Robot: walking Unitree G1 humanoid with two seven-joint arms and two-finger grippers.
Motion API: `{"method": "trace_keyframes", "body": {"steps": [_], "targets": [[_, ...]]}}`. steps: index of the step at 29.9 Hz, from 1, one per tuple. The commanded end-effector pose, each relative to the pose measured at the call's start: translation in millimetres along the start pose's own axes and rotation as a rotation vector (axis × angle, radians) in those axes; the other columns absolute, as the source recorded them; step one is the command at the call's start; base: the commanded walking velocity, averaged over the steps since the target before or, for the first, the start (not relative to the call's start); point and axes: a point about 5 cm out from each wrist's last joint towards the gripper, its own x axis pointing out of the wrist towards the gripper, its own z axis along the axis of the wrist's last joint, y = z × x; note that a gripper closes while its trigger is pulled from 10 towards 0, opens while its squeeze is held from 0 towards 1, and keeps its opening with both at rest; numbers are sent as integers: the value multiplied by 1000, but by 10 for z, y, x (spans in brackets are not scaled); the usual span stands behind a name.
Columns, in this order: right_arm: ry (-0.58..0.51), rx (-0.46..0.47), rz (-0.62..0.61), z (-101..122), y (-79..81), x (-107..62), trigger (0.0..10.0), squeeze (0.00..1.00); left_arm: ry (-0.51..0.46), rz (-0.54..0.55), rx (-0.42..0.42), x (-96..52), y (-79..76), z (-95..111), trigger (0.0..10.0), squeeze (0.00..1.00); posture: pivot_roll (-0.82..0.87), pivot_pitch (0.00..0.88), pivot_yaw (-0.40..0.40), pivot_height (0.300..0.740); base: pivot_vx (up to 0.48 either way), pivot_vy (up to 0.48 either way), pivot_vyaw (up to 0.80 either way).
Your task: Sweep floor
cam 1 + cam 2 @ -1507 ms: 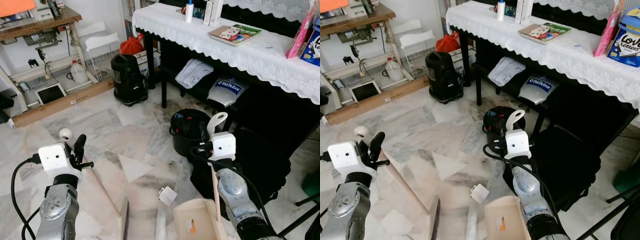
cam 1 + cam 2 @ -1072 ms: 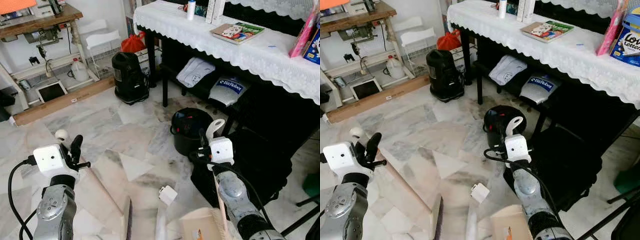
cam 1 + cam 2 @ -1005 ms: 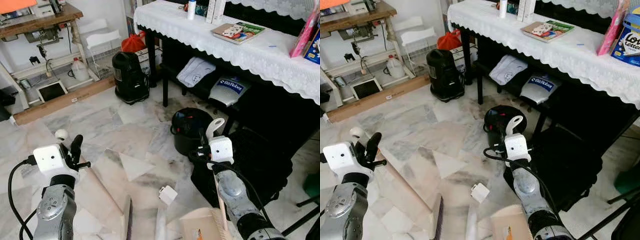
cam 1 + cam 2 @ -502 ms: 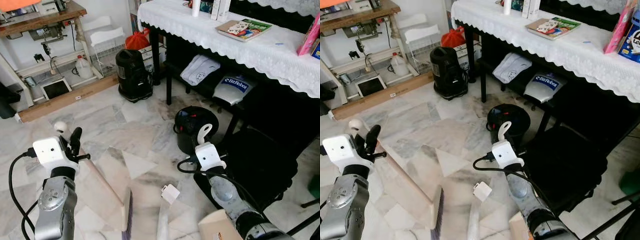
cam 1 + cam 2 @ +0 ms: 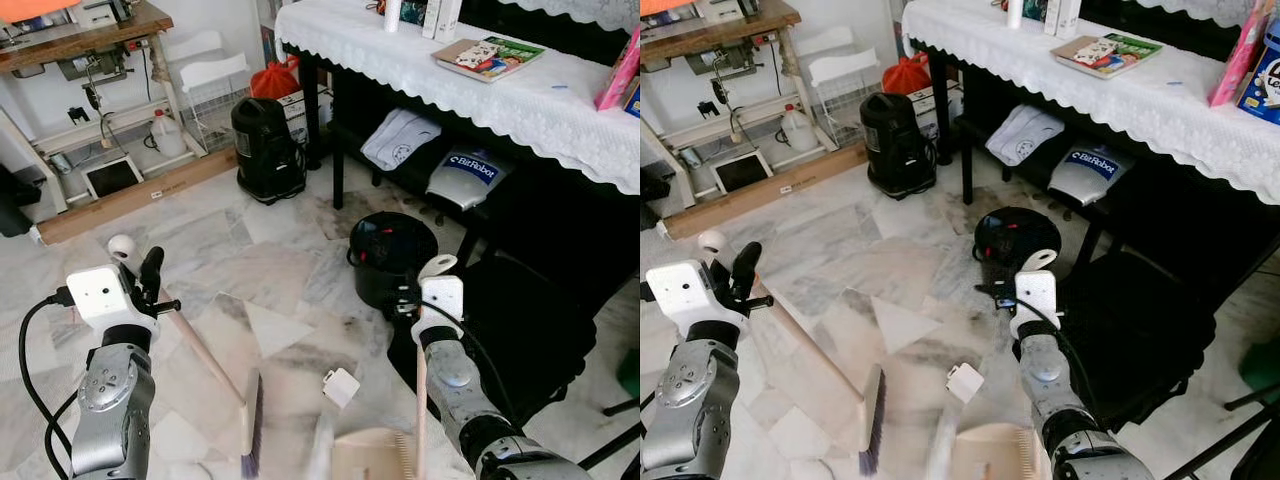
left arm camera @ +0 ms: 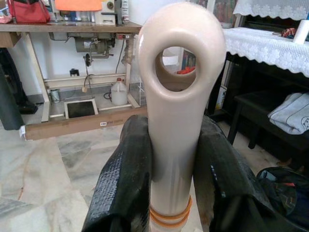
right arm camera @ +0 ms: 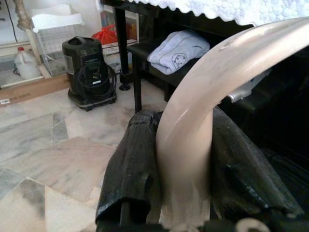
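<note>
One broom (image 5: 215,375), one dustpan (image 5: 365,458), two hands (image 6: 169,159) (image 7: 186,159), one white scrap (image 5: 340,386)

The dustpan (image 5: 365,455) is blurred and cut off; the white scrap (image 5: 339,387) perhaps paper.

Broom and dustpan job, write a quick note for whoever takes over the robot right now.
Left pincer: shut on the broom handle; brush head rests on the marble floor.
Right pincer: shut on the dustpan handle; dustpan sits low, just right of the brush.
A small white scrap lies on the floor between the brush and the dustpan handle, not yet collected.
Left to do: sweep the scrap into the dustpan, then cover the rest of the floor.
</note>
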Motion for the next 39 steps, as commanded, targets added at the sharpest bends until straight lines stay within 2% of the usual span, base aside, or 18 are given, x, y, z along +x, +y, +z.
{"method": "trace_keyframes", "body": {"steps": [1, 7, 10, 13, 17, 20, 25, 26, 28, 31, 33, 35, 39], "targets": [[-21, -33, 20, 49, 4, 30, 10000, 0, -48, 4, 0, 5, 14, 66, 10000, 0, 64, 64, 72, 740, 0, 0, 0], [-68, -72, 60, 110, 27, 45, 10000, 0, -55, 5, -10, 12, -5, 74, 10000, 0, 64, 75, 67, 740, 0, 0, 0], [-110, -140, 110, 150, 97, 39, 10000, 0, -49, 5, -13, 11, 1, 53, 10000, 0, 63, 85, 65, 740, 0, 0, 0], [-126, -168, 118, 160, 112, 35, 10000, 0, -49, 6, -10, 13, 14, 47, 10000, 0, 64, 89, 65, 740, 0, 0, 0], [-182, -256, 125, 188, 135, 16, 10000, 0, -43, 3, 8, 40, 43, 22, 10000, 0, 62, 101, 66, 740, 0, 0, 0], [-201, -273, 131, 182, 155, -10, 10000, 0, -27, 2, 12, 57, 64, -25, 10000, 0, 61, 106, 69, 740, 0, 0, 0], [-171, -275, 91, 79, 110, -71, 10000, 0, -35, -2, 9, 62, 43, -16, 10000, 0, 73, 107, 73, 740, 0, 0, 0], [-170, -289, 89, 66, 108, -79, 10000, 0, -40, -1, 10, 62, 44, -8, 10000, 0, 75, 109, 74, 740, 0, 0, 0], [-189, -386, 96, 31, 130, -111, 10000, 0, -52, 0, 9, 63, 48, 10, 10000, 0, 76, 113, 76, 740, 0, 0, 0], [-195, -437, 99, 2, 152, -135, 10000, 0, -59, -4, 6, 68, 48, 23, 10000, 0, 90, 121, 79, 740, 0, 0, 0], [-192, -440, 92, -12, 155, -146, 10000, 0, -56, -15, 2, 69, 46, 24, 10000, 0, 92, 125, 81, 740, 0, 0, 0], [-156, -381, 65, -37, 144, -149, 10000, 0, -20, -42, -3, 77, 33, -35, 10000, 0, 92, 129, 81, 740, 0, 0, 0], [-151, -367, 71, -48, 169, -163, 10000, 0, 59, -54, 1, 86, 43, -202, 10000, 0, 79, 136, 81, 740, 0, 0, 0]]}}
